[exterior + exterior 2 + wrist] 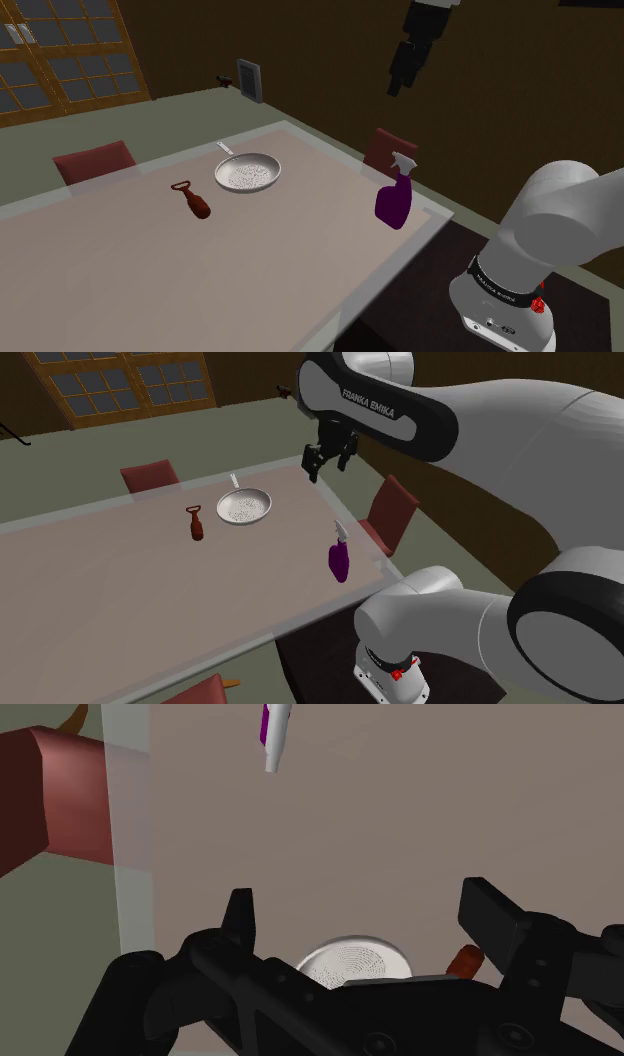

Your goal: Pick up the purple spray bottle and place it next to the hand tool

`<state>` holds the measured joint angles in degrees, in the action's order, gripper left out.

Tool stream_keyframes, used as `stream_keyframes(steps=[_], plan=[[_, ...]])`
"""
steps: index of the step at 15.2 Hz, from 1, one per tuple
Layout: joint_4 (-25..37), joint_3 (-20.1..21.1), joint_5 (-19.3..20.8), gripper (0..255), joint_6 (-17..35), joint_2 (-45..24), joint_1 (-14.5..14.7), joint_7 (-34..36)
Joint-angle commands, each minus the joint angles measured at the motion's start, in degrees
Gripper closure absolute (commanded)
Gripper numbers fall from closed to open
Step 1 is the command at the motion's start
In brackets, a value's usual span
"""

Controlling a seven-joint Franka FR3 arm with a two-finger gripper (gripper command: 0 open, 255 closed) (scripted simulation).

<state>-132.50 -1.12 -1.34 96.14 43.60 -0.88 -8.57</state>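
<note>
In the shoulder view, you have the brown-handled hand tool (194,203) lying leftmost on the surface (120,270). The round pan (247,173) sits just beside it, and the purple spray bottle (396,197) stands well apart, near the surface's right edge. Your pincer (398,86) hangs high above the bottle, spread wide and holding nothing. The arm (400,412) reads "FRANKA EMIKA".

Hand tool (193,201) lies beside pan (248,173), spray bottle (395,198) well apart.
</note>
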Motion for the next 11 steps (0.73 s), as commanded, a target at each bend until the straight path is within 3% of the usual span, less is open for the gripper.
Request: stream_keyframes(steps=[1, 11], plan=[[0.0, 0.0, 0.0, 0, 0.0, 0.0, 0.0, 0.0], [-23.56, -1.04, 1.71, 0, 14.69, 9.56, -4.03, 3.2]])
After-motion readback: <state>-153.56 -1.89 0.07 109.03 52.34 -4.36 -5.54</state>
